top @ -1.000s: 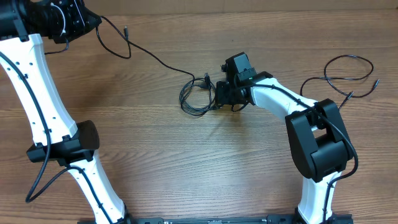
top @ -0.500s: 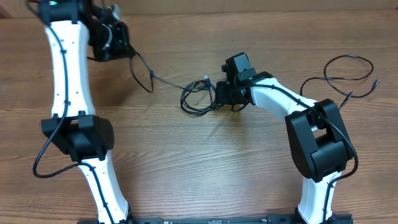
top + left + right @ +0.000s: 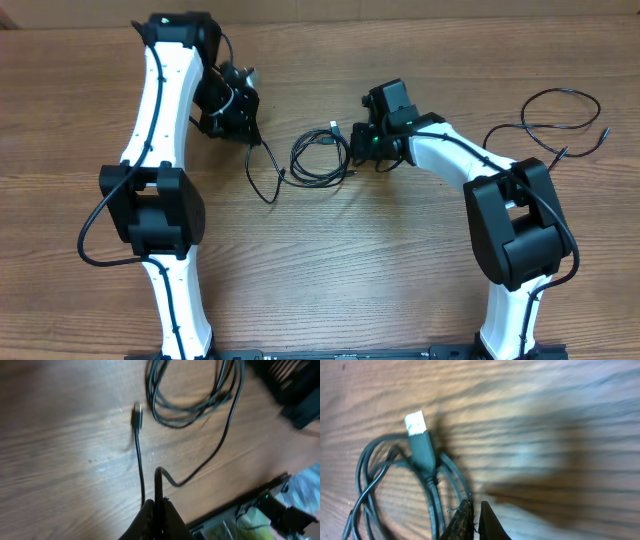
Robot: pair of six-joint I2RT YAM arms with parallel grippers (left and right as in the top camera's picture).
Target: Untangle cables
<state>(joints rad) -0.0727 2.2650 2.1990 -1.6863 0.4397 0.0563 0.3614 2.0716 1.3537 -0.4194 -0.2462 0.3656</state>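
Left pincer [image 3: 246,136] grips strand [image 3: 268,198] trailing from coiled cables [image 3: 320,160]; right pincer [image 3: 356,150] at coil edge.

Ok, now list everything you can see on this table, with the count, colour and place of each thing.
Table: one, brown wood, fills the view.
Cable coil: one bundle, black, table centre; number of cords unclear.
Silvery plug: one, on a dark cord end lying across the coil.
Trailing strand: one, black, runs from the left pincer to a plug beside the coil.
Loose cable: one, black, far right side of the table, apart from the coil.
Arms: two, white and black; left arm, right arm.
Left pincer: one, black, shut on the trailing strand.
Right pincer: one, black, shut at the coil's right edge; whether it grips a cord is unclear.
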